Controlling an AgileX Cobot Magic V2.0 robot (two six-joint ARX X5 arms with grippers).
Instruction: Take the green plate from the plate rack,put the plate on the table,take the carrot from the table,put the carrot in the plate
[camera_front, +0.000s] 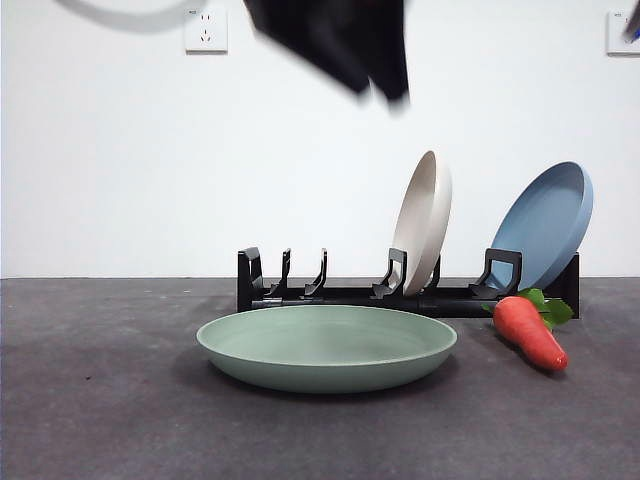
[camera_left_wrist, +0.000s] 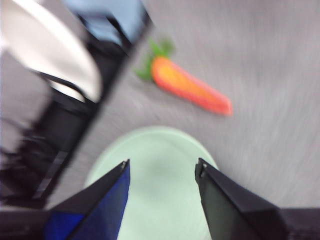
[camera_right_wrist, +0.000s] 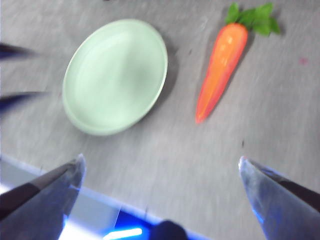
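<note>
Green plate flat on the table, empty, before the plate rack; carrot beside it; left gripper above plate, jaws apart; right gripper jaws wide, empty

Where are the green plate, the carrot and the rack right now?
green plate (camera_front: 326, 345): front view, on its inner floor, flat on the table.
carrot (camera_front: 530, 332): front view, mid orange body.
rack (camera_front: 340, 294): front view, on the base bar left of the beige plate.

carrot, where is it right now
In the front view the carrot lies on the table at the right, beside the green plate and just in front of the plate rack below the blue plate.
</note>
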